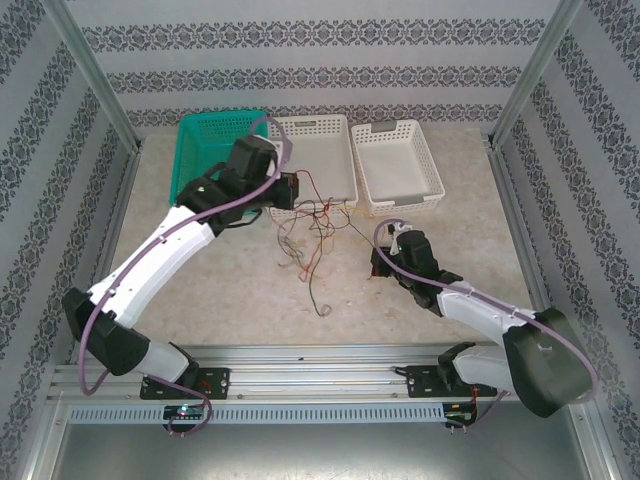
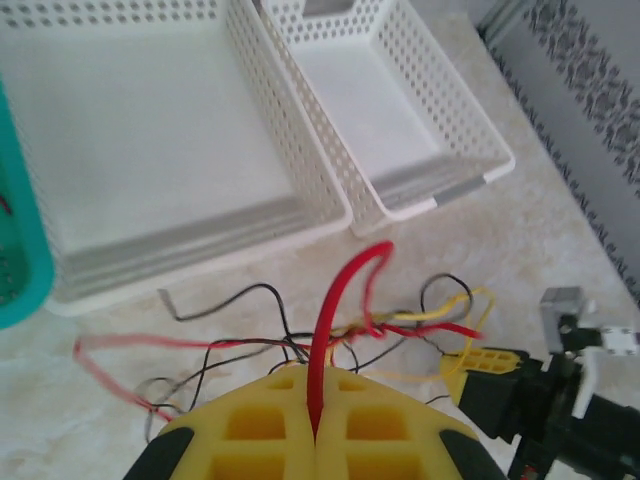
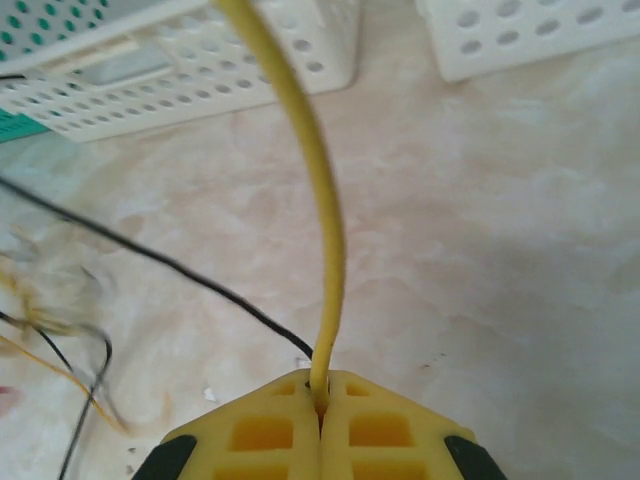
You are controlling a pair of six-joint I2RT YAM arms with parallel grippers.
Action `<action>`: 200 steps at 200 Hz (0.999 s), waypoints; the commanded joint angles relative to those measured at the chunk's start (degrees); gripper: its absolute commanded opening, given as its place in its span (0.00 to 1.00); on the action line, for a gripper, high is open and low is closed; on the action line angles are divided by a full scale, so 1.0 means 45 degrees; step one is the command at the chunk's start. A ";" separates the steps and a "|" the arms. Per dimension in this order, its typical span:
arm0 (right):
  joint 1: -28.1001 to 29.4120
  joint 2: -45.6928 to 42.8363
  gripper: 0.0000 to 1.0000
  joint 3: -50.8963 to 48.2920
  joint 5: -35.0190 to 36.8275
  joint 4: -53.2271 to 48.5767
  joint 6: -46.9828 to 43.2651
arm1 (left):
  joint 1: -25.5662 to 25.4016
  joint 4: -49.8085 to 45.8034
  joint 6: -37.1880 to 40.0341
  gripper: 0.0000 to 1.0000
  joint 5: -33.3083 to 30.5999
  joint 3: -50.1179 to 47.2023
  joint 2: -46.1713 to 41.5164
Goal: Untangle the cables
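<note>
- Top view: the cables (image 1: pixel 315 228) lie in a loose tangle on the table (image 1: pixel 230 290), about mid-table. They sit just in front of the middle white basket (image 1: pixel 312 122), between the two arms. One dark strand trails toward the near edge.
- Left wrist view (detail the top view is too coarse for): the left gripper (image 2: pixel 315 435) is clenched on a red cable (image 2: pixel 335 300). The cable rises from the seam of the yellow fingers, arches over and drops into the knot. Red, yellow and black strands cross there.
- Right wrist view: the right gripper (image 3: pixel 321 410) is clamped on a yellow cable (image 3: pixel 318 220), which climbs in a slight curve toward the baskets. A black wire (image 3: pixel 150 255) runs into the same seam (whether it is pinched too, cannot tell).
- The left wrist view also catches the right gripper low on the right, beside the yellow strands.
- The top view gives the layout: a teal basket (image 1: pixel 190 150) at far left, partly under the left arm, then the middle white basket. A second white basket (image 1: pixel 437 185) sits just beside it on the right. All three stand in a row along the far edge.
- Surface: beige marbled tabletop, matte, with faint veining clear in the right wrist view.
- Room: walls (image 1: pixel 300 40) in pale wallpaper with dark ornamental bands (three sides), aluminium posts (image 1: pixel 95 70) at the corners, and a metal rail (image 1: pixel 320 365) carrying both arm bases at the near edge.
</note>
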 commanded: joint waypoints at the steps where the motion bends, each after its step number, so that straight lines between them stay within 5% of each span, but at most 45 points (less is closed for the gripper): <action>1: -0.0178 0.0249 0.00 0.0330 -0.0022 -0.0744 0.0333 | 0.0853 -0.1091 -0.0347 0.00 0.0253 0.0777 -0.0491; 61: -0.0689 0.0541 0.00 0.0432 0.0260 -0.1318 0.0667 | 0.2942 -0.2500 -0.0401 0.00 0.1494 0.2779 -0.0827; 200: -0.1831 0.0330 0.00 0.0283 0.1301 -0.2629 0.1430 | 0.4476 -0.2011 -0.1476 0.00 0.1949 0.4010 -0.1866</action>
